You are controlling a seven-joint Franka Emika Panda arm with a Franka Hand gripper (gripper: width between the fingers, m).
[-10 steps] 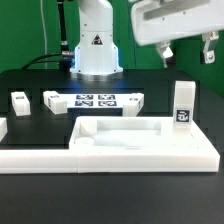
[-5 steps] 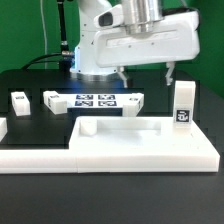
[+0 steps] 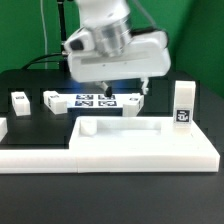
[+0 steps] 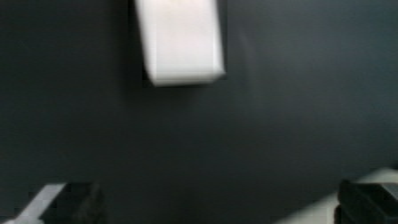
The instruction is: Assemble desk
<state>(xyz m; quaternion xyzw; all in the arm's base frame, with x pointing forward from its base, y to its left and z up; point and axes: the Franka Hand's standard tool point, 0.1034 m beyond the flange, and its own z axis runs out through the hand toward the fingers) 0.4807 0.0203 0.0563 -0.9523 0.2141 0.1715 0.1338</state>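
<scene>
Taking the exterior view from its left, a short white leg lay on the black tabletop, well apart from the fingers. Nearer to them lay the marker board, its far end just below the fingers. A low white rail sat in front of it, well short of the fingers.

The fingers hung spread wide and held nothing. In the wrist view both tips showed at the edges of the frame, the left over bare dark tabletop, the right over a white piece. Another leg lay flat ahead of them, clear of both tips. In the exterior view that leg lay just beneath the fingers, whose tips hung above it.

The broad desk slab with its raised rims rested nearer the camera than the fingers, apart from them. Beyond the fingers on the exterior view's right, a tagged leg stood upright near the slab's back rim, untouched.
</scene>
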